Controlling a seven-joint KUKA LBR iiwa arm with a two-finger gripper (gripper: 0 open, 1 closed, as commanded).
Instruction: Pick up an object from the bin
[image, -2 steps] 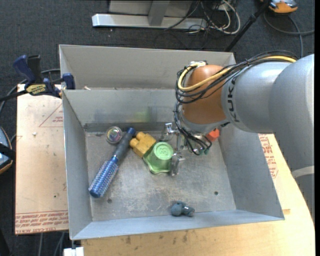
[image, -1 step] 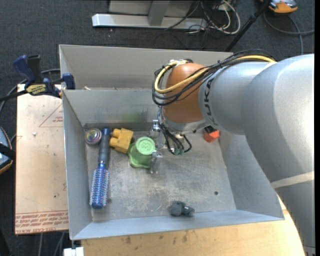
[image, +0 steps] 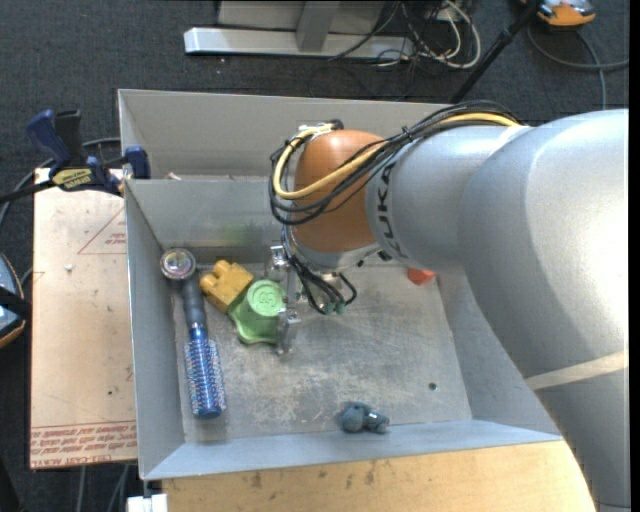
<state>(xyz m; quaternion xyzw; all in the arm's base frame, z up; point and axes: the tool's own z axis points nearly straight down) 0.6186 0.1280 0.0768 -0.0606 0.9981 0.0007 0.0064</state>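
My gripper (image: 287, 335) hangs low in the middle of the bin, its metal fingers reaching down at the right edge of a green round-topped toy (image: 258, 308). The fingertip touches or nearly touches that toy's right side; nothing shows between the fingers. A yellow blocky piece (image: 225, 281) lies against the green toy's upper left. Further left, a blue hairbrush (image: 197, 345) with a round silver end lies lengthwise along the bin's left wall.
A small grey-blue object (image: 360, 419) rests near the bin's front wall. A small orange piece (image: 421, 275) peeks out beside the arm at the right. The arm with its orange cover and cables overhangs the bin's right and back.
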